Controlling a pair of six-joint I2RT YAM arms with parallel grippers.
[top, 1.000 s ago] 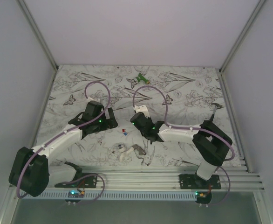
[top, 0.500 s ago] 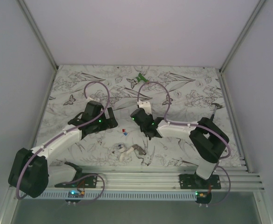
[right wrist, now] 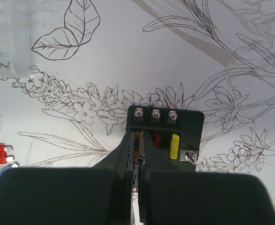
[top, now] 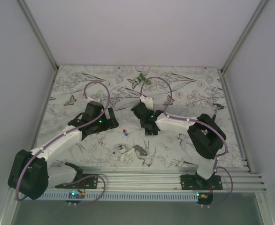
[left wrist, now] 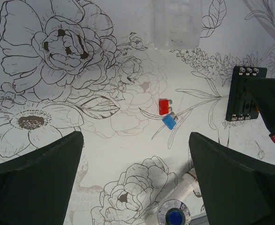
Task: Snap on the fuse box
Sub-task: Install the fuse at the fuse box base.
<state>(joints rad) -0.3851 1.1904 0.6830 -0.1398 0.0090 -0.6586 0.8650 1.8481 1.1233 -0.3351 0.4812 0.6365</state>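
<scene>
Right wrist: right gripper (right wrist: 137, 140), jaws together, over fuse box (right wrist: 187, 123).

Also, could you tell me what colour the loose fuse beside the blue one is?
That fuse is red; clearest in the left wrist view.

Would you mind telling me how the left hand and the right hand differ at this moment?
The left hand is wide open, while the right hand is shut tight. The left hand hangs above a loose red fuse and blue fuse, touching neither; the right hand's tip is at the slots of the fuse box. Both are black and aimed down at the table.
</scene>
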